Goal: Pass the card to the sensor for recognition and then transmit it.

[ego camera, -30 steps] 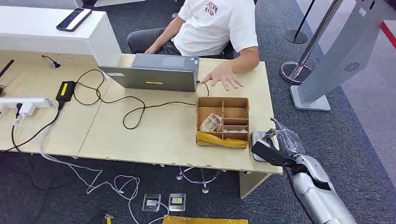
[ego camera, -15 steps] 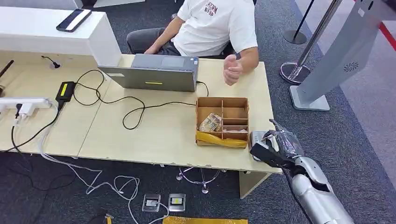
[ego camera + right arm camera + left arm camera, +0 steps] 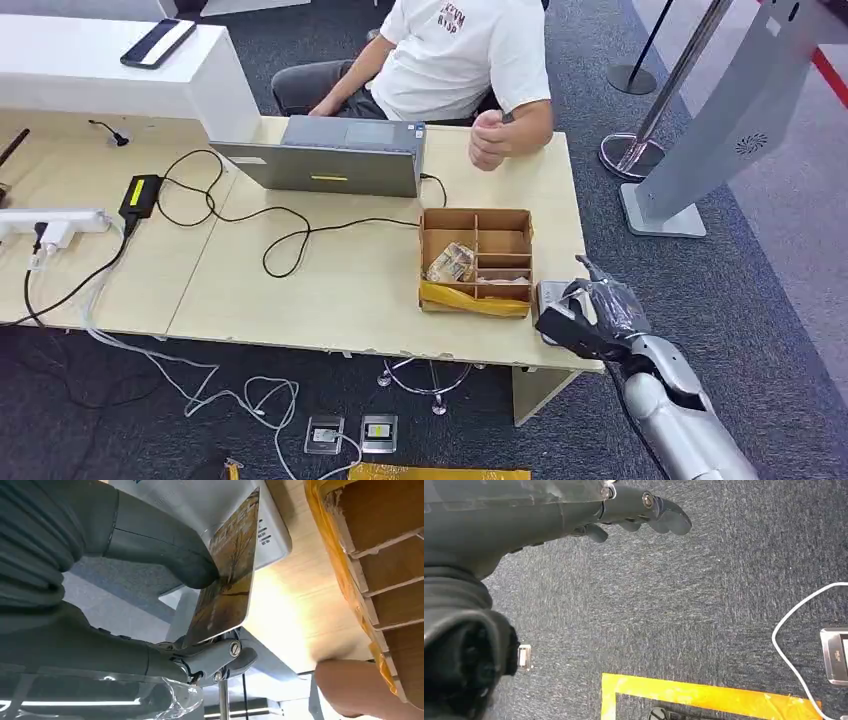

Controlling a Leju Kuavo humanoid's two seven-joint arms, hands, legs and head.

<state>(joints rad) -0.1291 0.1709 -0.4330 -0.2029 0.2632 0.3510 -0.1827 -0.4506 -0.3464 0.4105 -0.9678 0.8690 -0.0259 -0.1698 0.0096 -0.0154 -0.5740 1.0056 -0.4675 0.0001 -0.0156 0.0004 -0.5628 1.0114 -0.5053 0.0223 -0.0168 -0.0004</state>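
My right hand [image 3: 588,318] hovers at the table's front right corner and pinches a card [image 3: 227,575] with an autumn-tree print between the thumb [image 3: 165,545] and the fingers beneath it. The card is tilted, its far edge close over the pale grey sensor [image 3: 200,500]. The head view shows that sensor [image 3: 549,296] as a small flat pad beside the wooden box, partly covered by my hand. My left hand [image 3: 639,510] hangs over the dark carpet, holding nothing, its fingers loosely apart.
A wooden divided box [image 3: 477,260] with yellow tape stands just left of the sensor. A person [image 3: 460,50] sits behind the table [image 3: 330,290], one hand [image 3: 490,138] raised. A laptop [image 3: 330,155] and cables lie further left. A grey kiosk stand [image 3: 720,120] is at the right.
The person's hand lifted off the table and curled up near their arm. My right hand with the card sank slightly toward the table's front corner.
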